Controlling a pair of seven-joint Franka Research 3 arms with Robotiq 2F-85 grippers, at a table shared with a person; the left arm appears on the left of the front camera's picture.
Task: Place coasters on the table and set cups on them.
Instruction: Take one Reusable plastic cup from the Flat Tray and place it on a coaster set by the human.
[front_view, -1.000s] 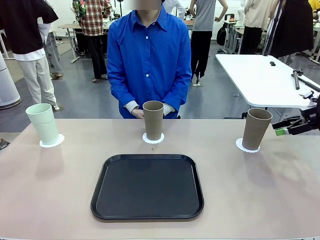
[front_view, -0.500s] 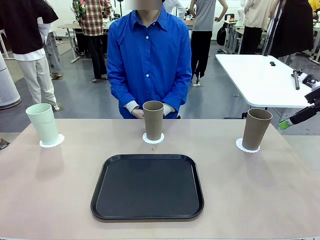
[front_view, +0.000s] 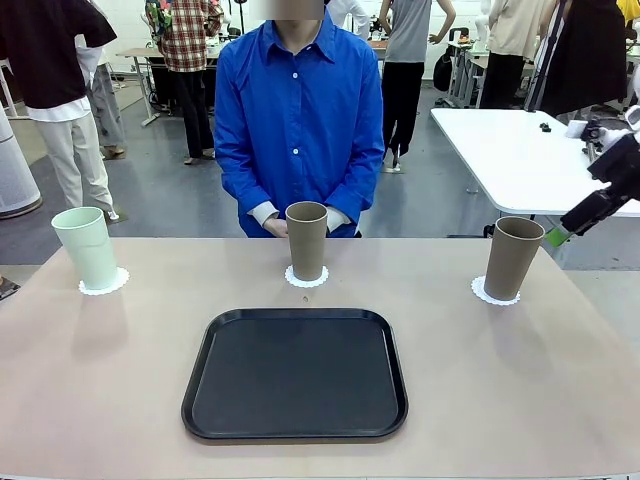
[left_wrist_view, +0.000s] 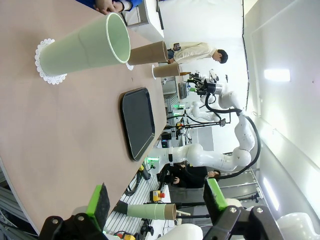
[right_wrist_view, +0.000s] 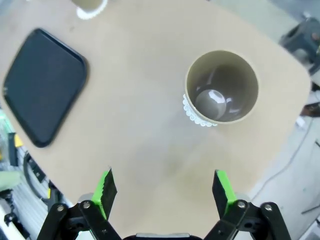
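Three cups stand upright on the beige table (front_view: 120, 380), each on a white lacy coaster. The mint cup (front_view: 88, 247) is far left on its coaster (front_view: 104, 283). A tan cup (front_view: 306, 240) stands in the middle in front of the person, and another tan cup (front_view: 512, 257) at the right on a coaster (front_view: 494, 293). My right gripper (front_view: 556, 237) hangs in the air just right of that cup, open and empty; from above it looks into the cup (right_wrist_view: 221, 86) ahead of its fingers (right_wrist_view: 106, 190). My left gripper (left_wrist_view: 157, 200) is open and empty, far from the mint cup (left_wrist_view: 85, 47).
A black tray (front_view: 295, 372) lies empty at the table's near middle. The person in a blue shirt stands at the far side, hands (front_view: 275, 225) folded behind the middle cup. A white table (front_view: 510, 150) stands behind at the right.
My right gripper has risen and swung upward, away from the table's right edge, staying open. The cups, coasters and the person have not moved.
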